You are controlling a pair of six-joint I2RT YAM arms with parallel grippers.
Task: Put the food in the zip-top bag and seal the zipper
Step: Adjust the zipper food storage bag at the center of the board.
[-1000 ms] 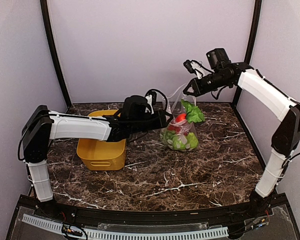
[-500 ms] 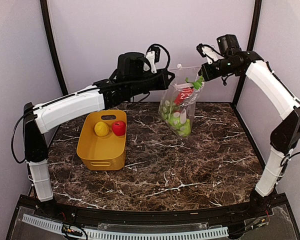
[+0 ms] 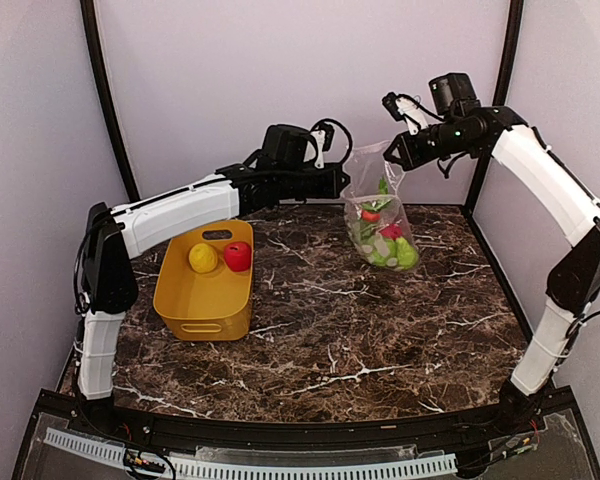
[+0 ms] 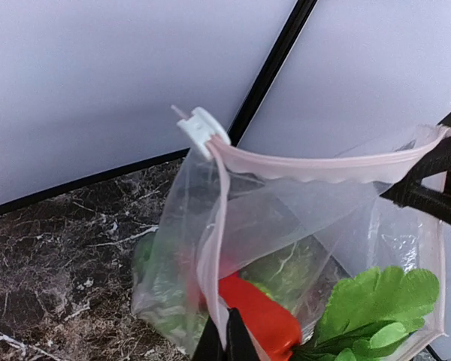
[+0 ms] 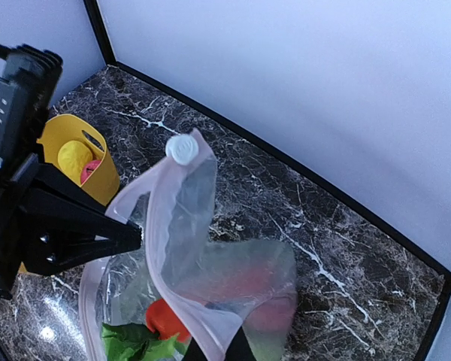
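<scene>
In the top view we see the left arm stretched long from its base toward 1 o'clock. Its left hand (image 3: 344, 186) is level and pinched tight on the 9 o'clock edge of the zip-top bag (image 3: 382, 225). The right arm rises high with a bent elbow, and the right hand (image 3: 393, 157) points toward 9 o'clock, clamped on the bag's upper rim. The bag hangs between them at about 1 o'clock over the bench (image 3: 380, 330), with the food (image 3: 385, 248) sunk to its bottom. We cannot tell whether the bag touches the marble. A lemon (image 3: 202, 257) and an apple (image 3: 238, 256) lie in the yellow basket (image 3: 195, 318) at 9 o'clock, well apart from the bag. Only the wrist views show the zipper (image 4: 316, 167): from the white slider (image 4: 203, 129) one pink strip runs toward 3 o'clock and the other drops toward 6 o'clock into the left fingertips, so the mouth gapes. There we also make out leafy greens (image 4: 368, 301) beside an orange-red piece (image 4: 263, 316). Both wrist views cut their own fingers off at the lower edge. Through the crinkled plastic, the rest of the food is a red and green blur.
</scene>
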